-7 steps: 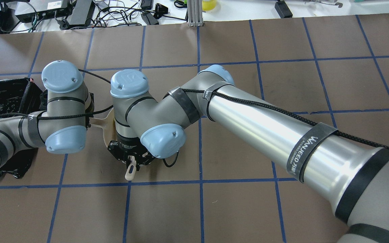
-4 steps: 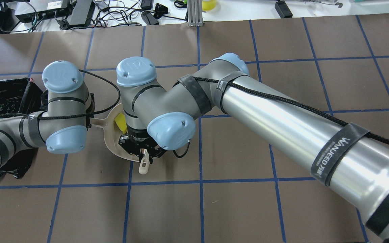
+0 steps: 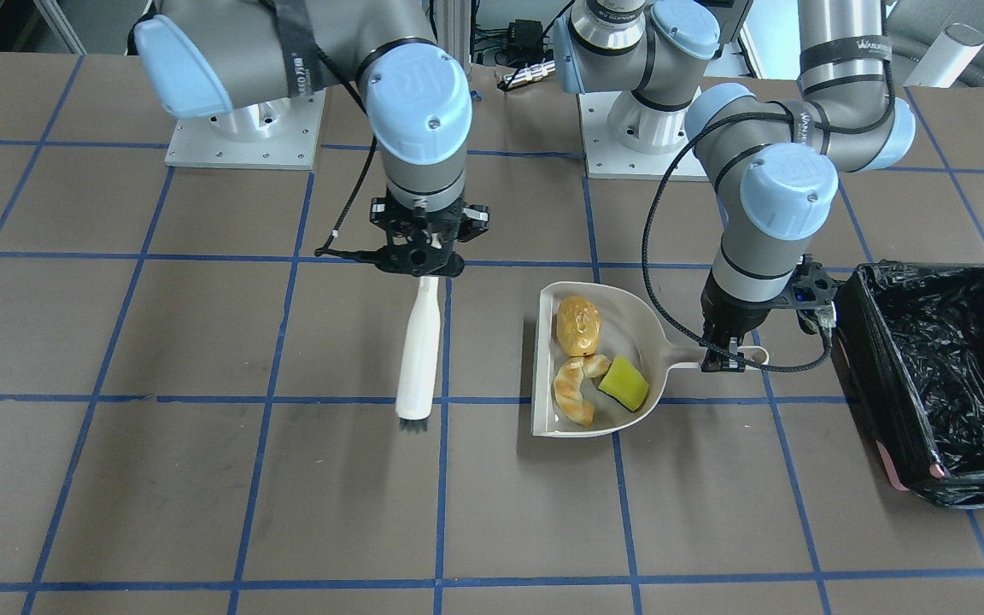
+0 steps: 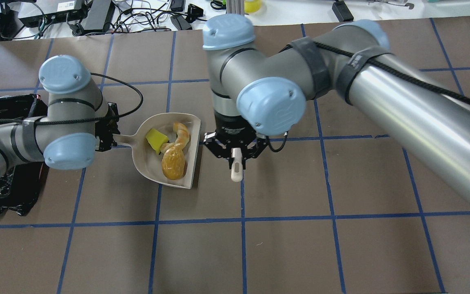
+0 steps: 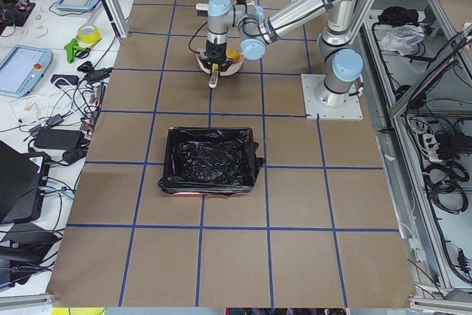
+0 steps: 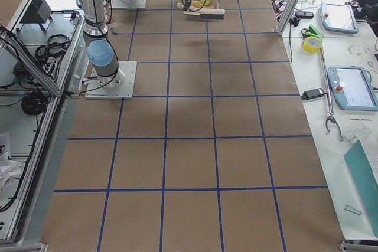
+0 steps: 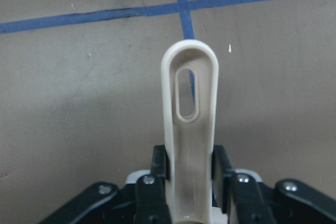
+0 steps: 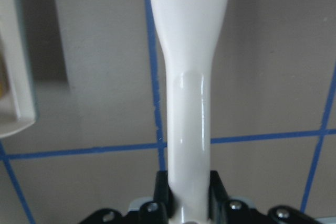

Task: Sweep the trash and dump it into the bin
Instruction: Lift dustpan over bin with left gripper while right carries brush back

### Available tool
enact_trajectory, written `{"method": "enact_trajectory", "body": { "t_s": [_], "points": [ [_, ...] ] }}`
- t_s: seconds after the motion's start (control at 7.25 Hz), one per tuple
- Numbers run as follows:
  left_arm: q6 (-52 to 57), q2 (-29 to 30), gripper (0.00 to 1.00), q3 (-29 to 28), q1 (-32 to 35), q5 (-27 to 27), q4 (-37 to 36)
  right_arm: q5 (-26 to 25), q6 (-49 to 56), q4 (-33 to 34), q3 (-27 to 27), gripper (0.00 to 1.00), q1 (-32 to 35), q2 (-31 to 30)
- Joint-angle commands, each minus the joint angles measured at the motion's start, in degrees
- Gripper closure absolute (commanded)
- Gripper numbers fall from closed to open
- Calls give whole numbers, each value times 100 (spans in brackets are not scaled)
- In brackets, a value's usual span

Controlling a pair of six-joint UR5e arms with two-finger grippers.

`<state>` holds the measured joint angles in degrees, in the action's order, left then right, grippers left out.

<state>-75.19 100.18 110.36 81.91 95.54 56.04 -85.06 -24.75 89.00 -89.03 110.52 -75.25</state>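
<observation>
- The left end effector [image 3: 727, 362] is closed tight on the thin handle of the dustpan [image 3: 639, 329].
- The dustpan is held above the brown surface [image 3: 202, 478]. Its wide open side faces away from the bin [image 3: 945, 367].
- Three small things lie inside the dustpan, close together: a curved croissant [image 3: 575, 391], a yellow sponge [image 3: 624, 382] and a shiny tan lump [image 3: 578, 325].
- The sponge is nearest the handle. The lump and the croissant are nearer the open side.
- The bin stands on the surface near the handle end of the dustpan, not touching it. It is lined with crinkly black plastic.
- The right end effector [image 3: 421, 265] is closed on the handle of the white brush [image 3: 419, 350].
- The brush is out past the dustpan's open side, with a clear gap between them. Its dark bristles are at the end away from the end effector.
</observation>
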Motion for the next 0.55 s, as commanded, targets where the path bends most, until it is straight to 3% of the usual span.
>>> {"method": "enact_trajectory", "body": {
  "t_s": [0.0, 0.41],
  "points": [
    [144, -7, 100, -847, -297, -482, 1091, -248, 869, -67, -9, 91, -1010, -51],
    [574, 2, 100, -1103, -806, -791, 1119, -677, 2890, 151, -237, 91, -2504, 80]
  ]
}}
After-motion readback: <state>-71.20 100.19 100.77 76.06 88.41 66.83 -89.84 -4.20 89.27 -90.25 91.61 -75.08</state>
